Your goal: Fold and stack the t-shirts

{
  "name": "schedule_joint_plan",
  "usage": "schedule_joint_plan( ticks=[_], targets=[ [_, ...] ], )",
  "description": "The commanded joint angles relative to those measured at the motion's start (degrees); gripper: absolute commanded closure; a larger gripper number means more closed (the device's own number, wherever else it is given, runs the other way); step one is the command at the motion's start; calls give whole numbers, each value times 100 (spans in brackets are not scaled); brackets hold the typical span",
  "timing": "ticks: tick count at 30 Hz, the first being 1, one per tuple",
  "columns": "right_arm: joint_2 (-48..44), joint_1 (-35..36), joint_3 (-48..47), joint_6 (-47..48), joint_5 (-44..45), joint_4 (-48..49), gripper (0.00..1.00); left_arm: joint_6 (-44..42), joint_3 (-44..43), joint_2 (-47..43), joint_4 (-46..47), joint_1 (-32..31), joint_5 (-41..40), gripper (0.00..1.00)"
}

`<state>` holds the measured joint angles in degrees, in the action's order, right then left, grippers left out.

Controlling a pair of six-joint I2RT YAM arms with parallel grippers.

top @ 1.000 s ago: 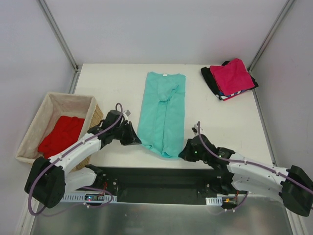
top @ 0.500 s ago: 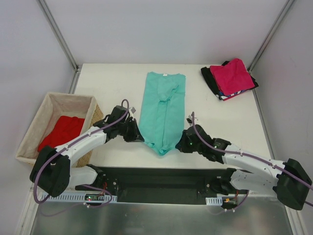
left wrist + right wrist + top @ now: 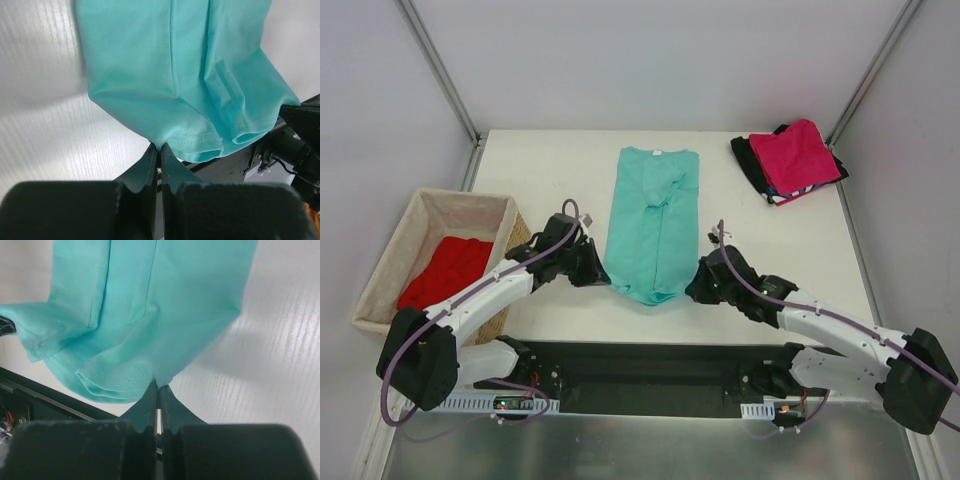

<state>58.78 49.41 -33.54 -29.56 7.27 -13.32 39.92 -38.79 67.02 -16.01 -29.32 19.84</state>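
Note:
A teal-green t-shirt (image 3: 653, 220) lies lengthwise on the table, folded into a narrow strip, collar at the far end. My left gripper (image 3: 601, 275) is shut on its near left hem corner (image 3: 161, 145). My right gripper (image 3: 694, 284) is shut on the near right hem corner (image 3: 158, 383). Both corners are lifted off the table, so the near hem (image 3: 210, 145) sags between them. A magenta-pink t-shirt (image 3: 796, 155) lies folded on top of a black t-shirt (image 3: 752, 164) and a striped one (image 3: 788, 195) at the far right. A bright red t-shirt (image 3: 445, 273) sits in the basket.
The wicker basket (image 3: 390, 262) stands off the table's left edge, beside my left arm. The black base rail (image 3: 640, 370) runs along the near edge. Frame posts rise at the two far table corners.
Both grippers have moved away from the near edge with the hem corners pinched. The teal shirt's near end has come up and shifted toward the far side.

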Motion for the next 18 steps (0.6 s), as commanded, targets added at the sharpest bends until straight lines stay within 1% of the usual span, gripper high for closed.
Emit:
schedule_joint_plan(
  ticks=[1, 12, 18],
  targets=[
    [-139, -133, -302, 179, 99, -162, 99, -72, -384, -58, -183, -56, -393, 100],
    [-332, -493, -460, 355, 117, -267, 99, -99, -762, 179, -227, -47, -463, 100],
    [-420, -695, -522, 434, 135, -373, 99, -72, -815, 188, -262, -47, -586, 100]
  ],
)
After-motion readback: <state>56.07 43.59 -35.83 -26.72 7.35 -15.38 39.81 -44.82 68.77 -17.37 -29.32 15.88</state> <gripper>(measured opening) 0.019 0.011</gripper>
